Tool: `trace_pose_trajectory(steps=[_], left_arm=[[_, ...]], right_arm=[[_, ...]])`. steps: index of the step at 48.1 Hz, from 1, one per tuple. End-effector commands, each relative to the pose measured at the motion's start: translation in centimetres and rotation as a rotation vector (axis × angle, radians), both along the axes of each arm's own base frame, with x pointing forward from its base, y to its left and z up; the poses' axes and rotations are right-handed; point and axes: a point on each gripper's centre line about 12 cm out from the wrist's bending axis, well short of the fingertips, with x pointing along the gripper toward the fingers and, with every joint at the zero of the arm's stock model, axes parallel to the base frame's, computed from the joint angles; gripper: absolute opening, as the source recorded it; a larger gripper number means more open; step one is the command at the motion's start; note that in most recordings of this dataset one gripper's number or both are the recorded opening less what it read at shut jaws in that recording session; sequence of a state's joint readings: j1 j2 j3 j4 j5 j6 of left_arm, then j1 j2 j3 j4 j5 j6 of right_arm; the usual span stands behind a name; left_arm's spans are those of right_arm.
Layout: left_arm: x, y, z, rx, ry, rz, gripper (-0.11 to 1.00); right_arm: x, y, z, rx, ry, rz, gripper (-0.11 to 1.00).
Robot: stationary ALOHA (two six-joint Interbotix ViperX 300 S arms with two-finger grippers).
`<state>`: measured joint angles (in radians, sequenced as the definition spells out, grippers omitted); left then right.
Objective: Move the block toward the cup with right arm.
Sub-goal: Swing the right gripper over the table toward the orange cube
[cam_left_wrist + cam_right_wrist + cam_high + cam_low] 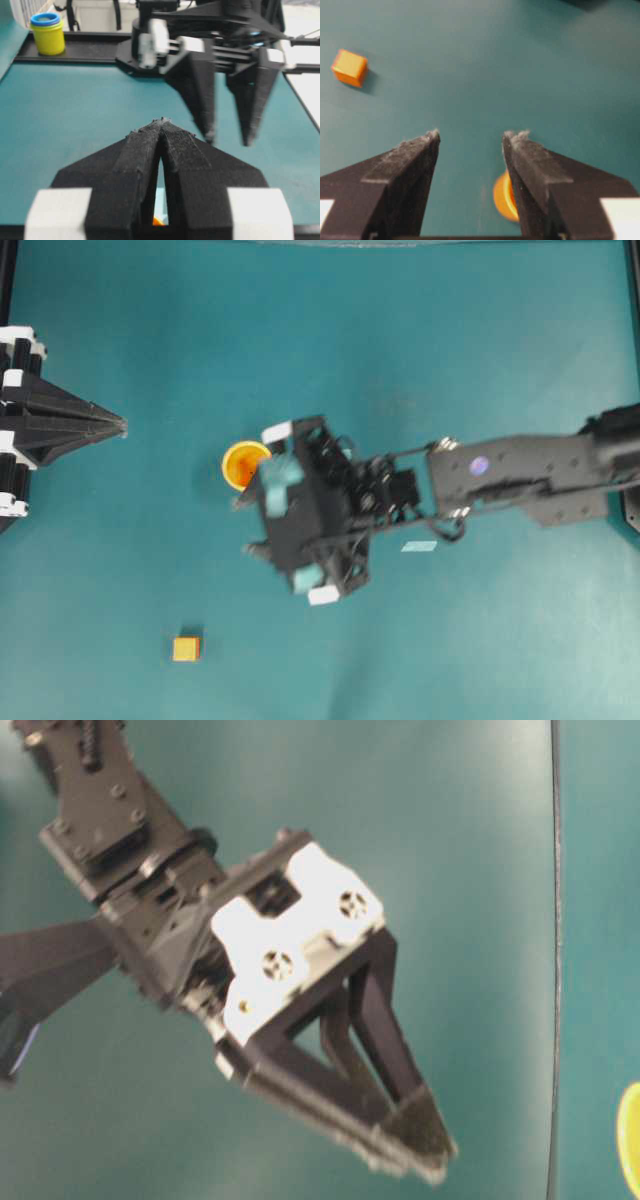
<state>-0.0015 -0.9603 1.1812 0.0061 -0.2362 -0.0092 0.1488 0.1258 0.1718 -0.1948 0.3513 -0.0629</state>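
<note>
The right gripper (470, 137) fills the bottom of the right wrist view, its 2 dark fingers (407, 175) spread wide with bare teal surface (480, 60) between them and nothing held. Just below and between the fingertips, partly hidden by the right-hand finger, shows the rim of the cup (502, 197). The block (349, 67) lies at the upper left of that view, well apart from the gripper and from the cup.

From overhead, the right arm (530, 475) reaches in from the right edge across the middle, and its gripper (275, 530) hangs over the surface just beside the cup (240, 462), covering part of the cup's right side. The block (186, 648) sits alone near the lower left, clear of both arms, on the surface (400, 330). A pale blue tape strip (419, 546) shows under the arm.

The left gripper (118, 425) rests at the left edge, its fingers pressed together to a point and holding nothing; the left wrist view shows the same closed tips (161, 125) facing the right gripper (227, 140). A yellow jar with a blue rim (47, 34) stands at the far left corner.
</note>
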Motion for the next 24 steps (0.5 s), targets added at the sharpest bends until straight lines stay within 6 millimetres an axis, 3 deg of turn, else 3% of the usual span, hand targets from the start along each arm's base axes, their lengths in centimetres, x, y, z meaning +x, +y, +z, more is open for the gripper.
trace_pose_trajectory(steps=[1, 24], left_arm=[[0.3, 0.0, 1.0, 0.0, -0.023, 0.001, 0.0], [0.3, 0.0, 0.9, 0.001, -0.021, 0.001, 0.0]], right_arm=[[0.7, 1.3, 1.9, -0.003, -0.047, 0.03, 0.57], [3.4, 4.7, -1.2, 0.03, -0.021, 0.077, 0.57]])
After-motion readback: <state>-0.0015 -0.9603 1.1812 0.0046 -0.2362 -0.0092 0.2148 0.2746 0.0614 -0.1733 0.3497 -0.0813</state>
